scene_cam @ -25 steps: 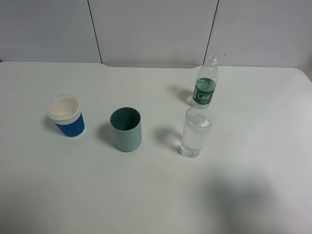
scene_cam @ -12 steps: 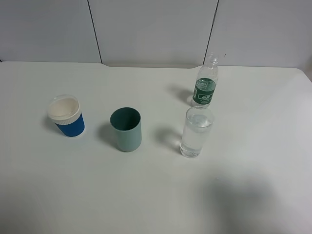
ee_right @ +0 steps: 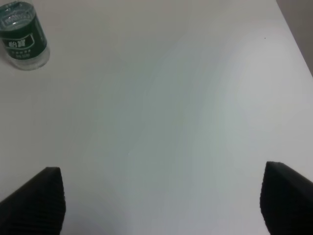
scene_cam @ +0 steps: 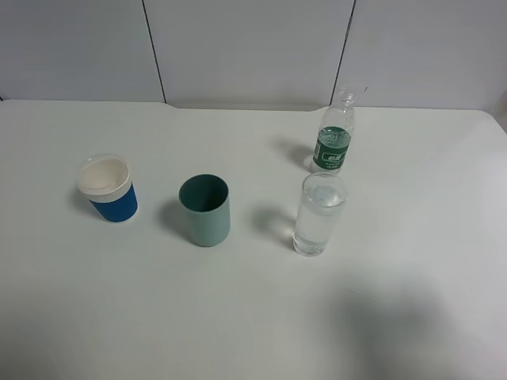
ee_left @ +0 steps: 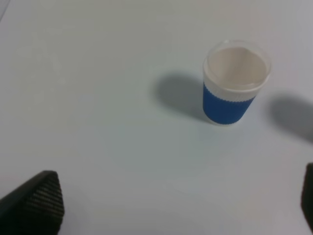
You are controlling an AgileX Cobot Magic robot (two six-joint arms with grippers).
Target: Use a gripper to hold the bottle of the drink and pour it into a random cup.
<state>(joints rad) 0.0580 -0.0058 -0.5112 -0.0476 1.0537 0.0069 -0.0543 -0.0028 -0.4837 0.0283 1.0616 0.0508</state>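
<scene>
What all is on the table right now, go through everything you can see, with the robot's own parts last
Bottle of the drink: one, clear with a green label, uncapped, upright at the back right.
Clear cup: one, colourless, holding clear liquid, just in front of the bottle.
Teal cup: one, opaque, middle of the table.
Blue cup: one, blue with a white rim, on the left.
Table: one, white.
Left end effector: one, black, fingers wide apart, above the table near the blue cup.
Right end effector: one, black, fingers wide apart, holding nothing.
</scene>
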